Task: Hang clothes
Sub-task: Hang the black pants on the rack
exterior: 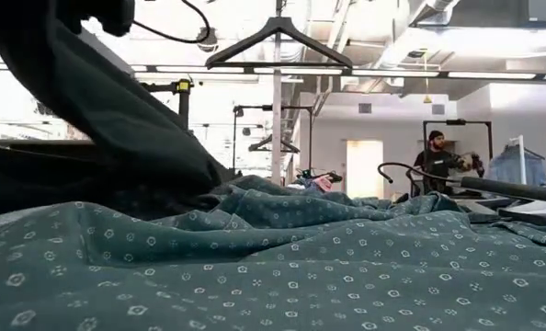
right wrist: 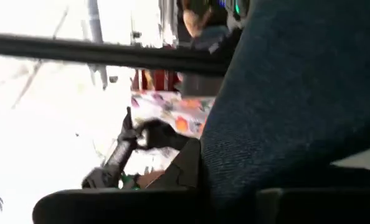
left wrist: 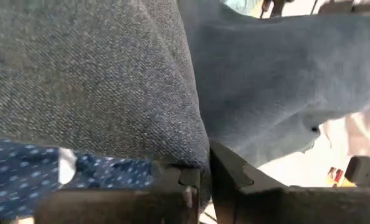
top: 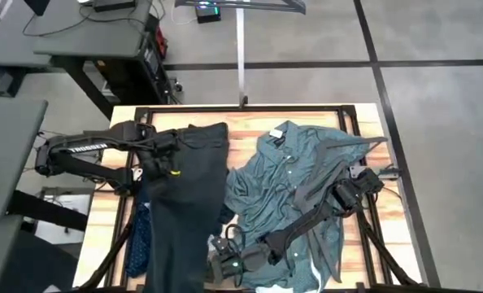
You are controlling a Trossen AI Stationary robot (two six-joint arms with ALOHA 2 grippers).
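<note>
Lifting the charcoal jeans (top: 180,207) off the table (top: 250,138), your left gripper (top: 170,145) sits at their waistband near the far left side; in the left wrist view its fingers (left wrist: 172,186) are clenched on a fold of denim, with the navy dotted shirt (left wrist: 60,171) just beneath. From above, that navy shirt shows only as a strip under the jeans' left edge.

Centre: the jeans run lengthwise toward the near edge, overlapping the teal-green shirt (top: 294,183), which lies spread and crumpled over the right half. 1 black hanger (exterior: 278,41) hangs on the pole beyond the far edge.

Right: your right gripper (top: 357,189) is at the right edge of the jeans' lower legs. Its wrist view shows dark denim-like cloth (right wrist: 297,93) close against the fingers, but I cannot tell whether they are gripping.

Risks, as judged:
1. The jeans drag the teal shirt along, because they overlap.
2. The fold slips out, since the left grip holds only 1 edge of heavy cloth.
3. The navy shirt gets snagged, lying directly under.
</note>
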